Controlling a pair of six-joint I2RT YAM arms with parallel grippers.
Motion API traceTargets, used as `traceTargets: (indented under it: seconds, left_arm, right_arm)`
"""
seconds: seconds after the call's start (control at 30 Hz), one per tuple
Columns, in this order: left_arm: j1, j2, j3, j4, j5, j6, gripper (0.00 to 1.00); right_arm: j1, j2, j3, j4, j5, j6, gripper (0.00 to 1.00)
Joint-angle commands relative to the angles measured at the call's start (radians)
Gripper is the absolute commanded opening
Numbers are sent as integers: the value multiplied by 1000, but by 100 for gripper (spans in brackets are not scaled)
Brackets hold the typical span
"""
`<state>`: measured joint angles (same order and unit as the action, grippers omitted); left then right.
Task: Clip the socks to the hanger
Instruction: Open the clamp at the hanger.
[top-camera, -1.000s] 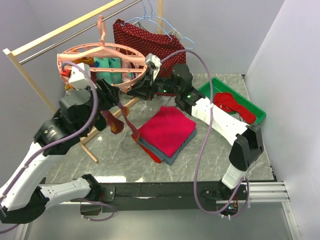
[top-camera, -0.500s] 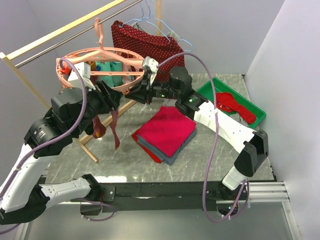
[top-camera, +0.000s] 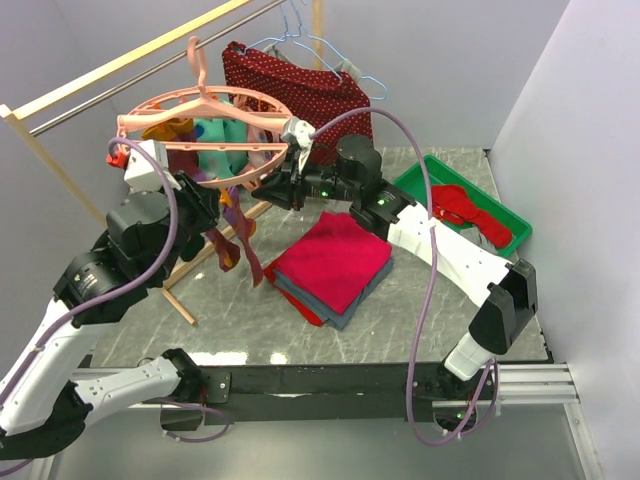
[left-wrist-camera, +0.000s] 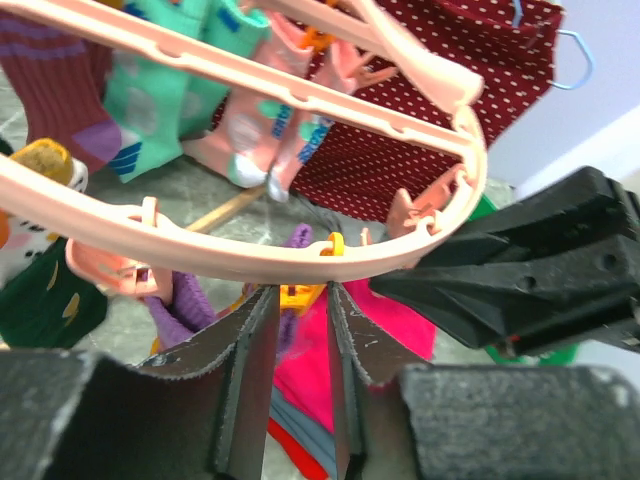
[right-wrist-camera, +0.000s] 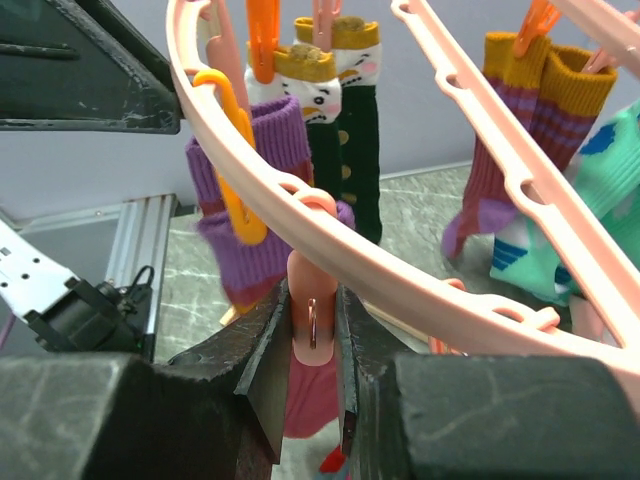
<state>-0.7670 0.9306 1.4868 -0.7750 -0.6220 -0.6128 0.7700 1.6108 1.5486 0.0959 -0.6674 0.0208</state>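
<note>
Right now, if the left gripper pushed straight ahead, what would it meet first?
The left gripper would meet the small yellow plastic clip under the rim of the round pink plastic hanger, seemingly at its fingertips; depth is unclear.

Grey marbled table (top-camera: 420, 300); folded red and grey cloth stack (top-camera: 332, 265) lying at its middle, green tray (top-camera: 503, 212) at the far right corner; wooden rack foot (top-camera: 178, 303) resting along the left side

One round pink plastic drying hanger (left-wrist-camera: 240, 258), one folded red and grey cloth stack (top-camera: 335, 262), one dark red white-dotted garment (top-camera: 290, 75), one green plastic tray (top-camera: 420, 178) on the right, one yellow plastic clip (right-wrist-camera: 235, 190); the overlapping small soft socks (right-wrist-camera: 280, 140) cannot be counted
</note>
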Motion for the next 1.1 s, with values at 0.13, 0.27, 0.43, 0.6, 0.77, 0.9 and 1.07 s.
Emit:
traceTargets:
  seconds: [0.13,0.27,0.43,0.6,0.77,0.9,1.07]
  left_arm:
    - [95,1,-91,132,-81,56,29]
    - [245,1,-112,175,25,82,29]
    - [336,28,-94,192,122,88,32]
    - [356,34,-60,187,177,79,34]
    - [354,7,-27,148,237,44,39]
    - [354,-18,24,88,289,19,46]
    - [354,-44,70,40,375,-10,48]
  right_arm:
    - [17,-97,-31,-10,-34,-42,8]
    - [23,-107,-44,-5,-49,-44,8]
    - [29,-107,-53,18,-70,-22,8]
    - [45,-88,-50,47,-83,8,8]
    - [69,-62,-28,48,-69,10,8]
    - [83,-34,-7,50,-51,8,8]
    - [97,-8,25,33,-32,-2,8]
